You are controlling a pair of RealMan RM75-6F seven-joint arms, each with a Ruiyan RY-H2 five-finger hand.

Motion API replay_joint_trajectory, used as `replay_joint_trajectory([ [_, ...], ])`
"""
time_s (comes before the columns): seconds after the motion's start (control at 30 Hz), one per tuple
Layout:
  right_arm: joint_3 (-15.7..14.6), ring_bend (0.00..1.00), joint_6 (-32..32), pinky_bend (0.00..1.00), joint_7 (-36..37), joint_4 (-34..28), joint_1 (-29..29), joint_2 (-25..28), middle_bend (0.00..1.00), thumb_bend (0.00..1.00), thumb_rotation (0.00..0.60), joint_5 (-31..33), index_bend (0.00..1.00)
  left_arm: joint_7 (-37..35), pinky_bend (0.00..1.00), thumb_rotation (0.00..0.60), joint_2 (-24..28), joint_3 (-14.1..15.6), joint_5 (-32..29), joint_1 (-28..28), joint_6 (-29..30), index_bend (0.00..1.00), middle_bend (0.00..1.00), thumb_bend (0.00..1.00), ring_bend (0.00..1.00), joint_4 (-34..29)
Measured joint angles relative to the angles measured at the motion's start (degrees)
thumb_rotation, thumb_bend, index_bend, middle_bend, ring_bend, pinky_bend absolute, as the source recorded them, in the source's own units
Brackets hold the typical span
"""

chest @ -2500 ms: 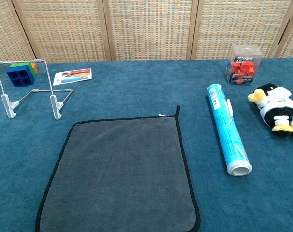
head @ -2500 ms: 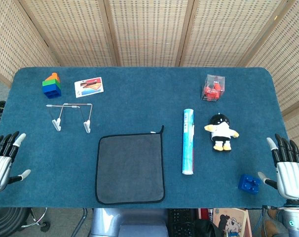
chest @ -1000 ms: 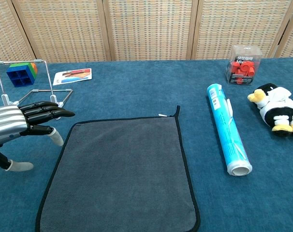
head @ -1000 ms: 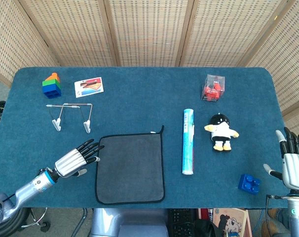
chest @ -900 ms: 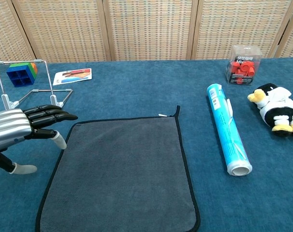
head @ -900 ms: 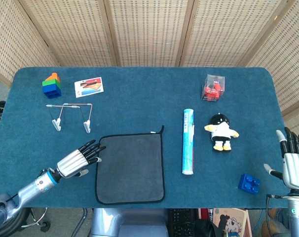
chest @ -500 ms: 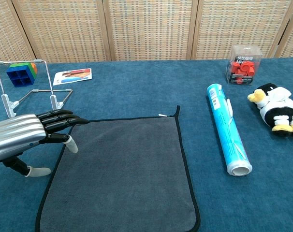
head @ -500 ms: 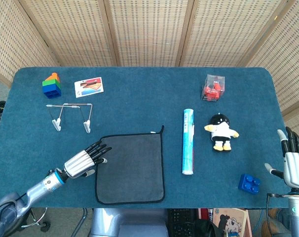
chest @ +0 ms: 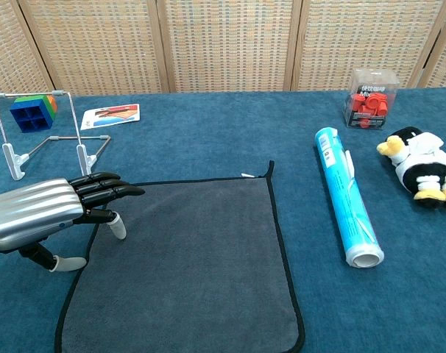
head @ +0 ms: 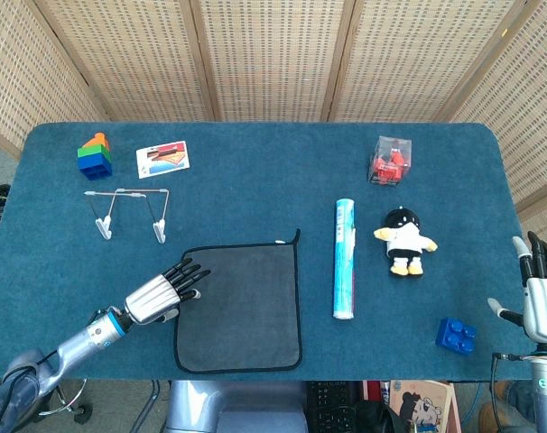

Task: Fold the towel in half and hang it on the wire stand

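Towel (chest: 186,265), no readable label.

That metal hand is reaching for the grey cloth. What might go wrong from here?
The left hand is open, its fingertips over the far left corner of the towel, which lies flat on the table; getting under that thin edge may be hard, and the towel may just slide. The wire stand stands close behind the hand and looks light, so a lifting arm might knock it.
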Motion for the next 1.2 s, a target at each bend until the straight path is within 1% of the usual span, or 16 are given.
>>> replay_joint_trajectory([
  [0.03,0.0,0.0,0.0,0.0,0.1,0.0,0.0,0.0,0.0,0.0,0.6,0.0,0.0,0.1,0.0,0.6,0.0,0.1,-0.1,-0.1,0.0,0.38,0.03,0.36,0.0,0.0],
  [0.23,0.0,0.0,0.0,0.0,0.6,-0.1,0.0,0.3,0.0,0.0,0.6,0.0,0.0,1.0,0.0,0.6,0.0,0.7,-0.3,-0.5,-0.1,0.39,0.03,0.4,0.0,-0.6],
  [0.4,-0.1,0.0,-0.1,0.0,0.8,-0.2,-0.1,0.4,0.0,0.0,0.6,0.0,0.0,1.4,0.0,0.6,0.2,1.1,-0.6,-0.7,-0.1,0.4,0.03,0.4,0.0,-1.2],
  [0.43,-0.1,0.0,-0.1,0.0,0.8,-0.2,-0.1,0.5,0.0,0.0,0.6,0.0,0.0,1.5,0.0,0.6,0.2,1.2,-0.6,-0.7,-0.1,0.41,0.03,0.4,0.0,-1.3],
  [0.5,-0.1,0.0,-0.1,0.0,0.8,-0.3,-0.1,0.5,0.0,0.0,0.6,0.0,0.0,1.6,0.0,0.6,0.3,1.3,-0.7,-0.8,-0.1,0.48,0.04,0.41,0.0,-1.5],
  [0.57,-0.1,0.0,-0.2,0.0,0.9,-0.3,-0.1,0.6,0.0,0.0,0.6,0.1,0.0,1.7,0.0,0.6,0.4,1.5,-0.7,-0.8,0.0,0.59,0.04,0.43,0.0,-1.6],
  [0.63,-0.1,0.0,-0.3,0.0,1.0,-0.3,-0.1,0.6,0.0,0.0,0.6,0.1,0.0,1.8,0.0,0.6,0.5,1.6,-0.8,-0.8,0.1,0.63,0.04,0.46,0.0,-1.8],
  [0.73,-0.1,0.0,-0.4,0.0,1.1,-0.4,-0.1,0.6,0.0,0.0,0.6,0.2,0.0,1.8,0.0,0.6,0.6,1.7,-1.1,-0.7,0.1,0.66,0.04,0.49,0.0,-2.1],
  [0.93,-0.2,0.0,-0.4,0.0,1.3,-0.5,-0.1,0.8,0.0,0.0,0.6,0.1,0.0,1.9,0.0,0.6,0.9,1.7,-1.4,-0.7,0.5,0.7,0.05,0.5,0.0,-2.5],
  [1.2,-0.2,0.0,-0.7,0.0,1.4,-0.5,0.0,0.8,0.0,0.0,0.6,0.3,0.0,1.9,0.0,0.6,2.5,2.4,-1.6,0.0,1.1,0.71,0.05,0.5,0.0,-2.2],
])
